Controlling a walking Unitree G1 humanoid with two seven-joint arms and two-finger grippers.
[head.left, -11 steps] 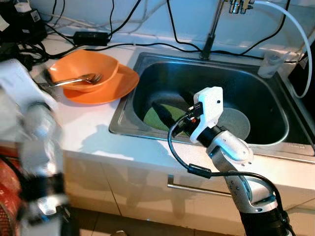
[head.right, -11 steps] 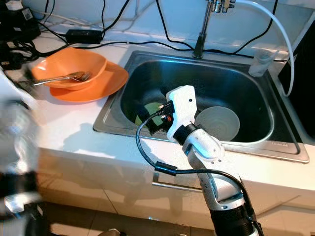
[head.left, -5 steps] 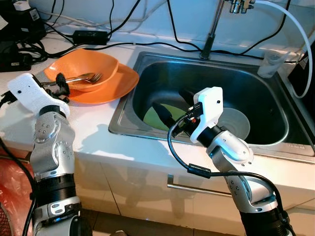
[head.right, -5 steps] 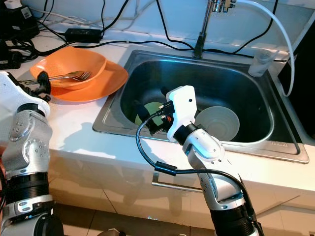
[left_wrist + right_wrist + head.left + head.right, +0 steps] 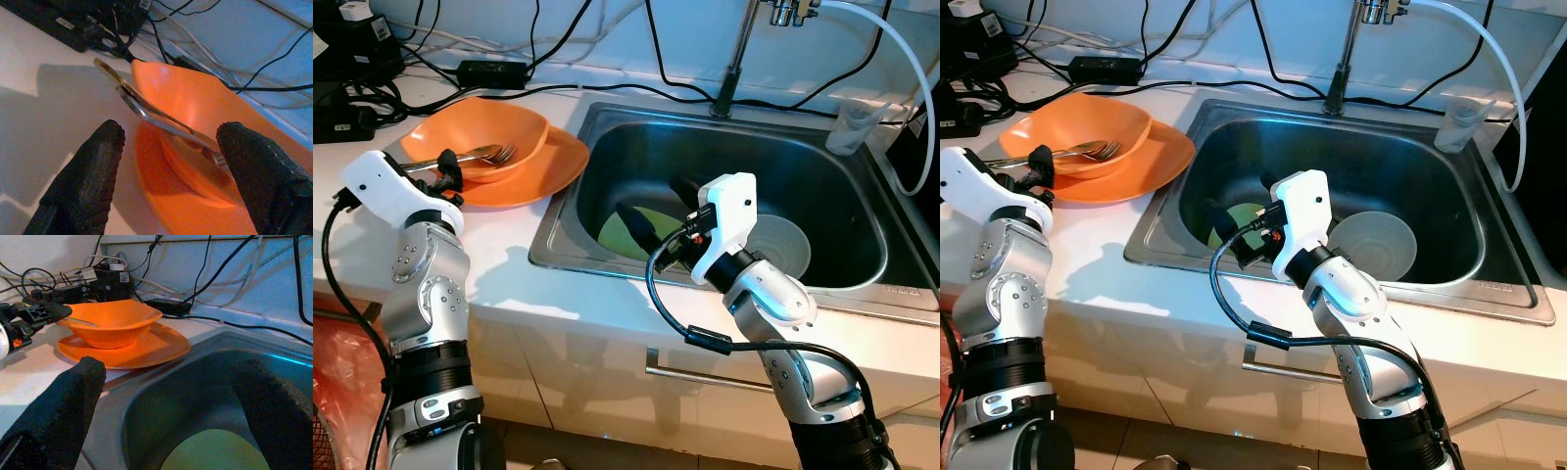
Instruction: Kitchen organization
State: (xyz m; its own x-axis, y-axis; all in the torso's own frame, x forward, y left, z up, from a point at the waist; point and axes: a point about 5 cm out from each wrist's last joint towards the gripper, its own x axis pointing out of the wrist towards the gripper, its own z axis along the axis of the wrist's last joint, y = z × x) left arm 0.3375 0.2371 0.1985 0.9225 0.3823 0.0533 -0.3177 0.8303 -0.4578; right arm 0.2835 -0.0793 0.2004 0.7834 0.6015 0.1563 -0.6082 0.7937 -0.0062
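Observation:
An orange bowl point(image 5: 484, 132) sits on an orange plate point(image 5: 553, 166) on the white counter, left of the sink. A fork and a spoon point(image 5: 480, 155) lie in the bowl, their handles point(image 5: 139, 105) sticking out toward my left gripper point(image 5: 442, 176). That gripper is open, with the handles between its fingers and just beyond the tips. My right gripper point(image 5: 661, 206) hangs open over the steel sink point(image 5: 607, 269), above a green plate point(image 5: 626, 235). A grey bowl point(image 5: 783, 245) lies in the sink to the right of the green plate.
A faucet point(image 5: 734, 59) and white hose point(image 5: 911, 59) stand behind the sink, with a clear cup point(image 5: 850, 127) at its back right corner. Black cables, a power adapter point(image 5: 494, 70) and a black device point(image 5: 352, 49) crowd the counter's back left. A cabinet handle point(image 5: 705, 377) runs below.
My left arm has come down at the left, blurred, toward the counter, then edged right toward the utensil handles. The right arm has not moved.

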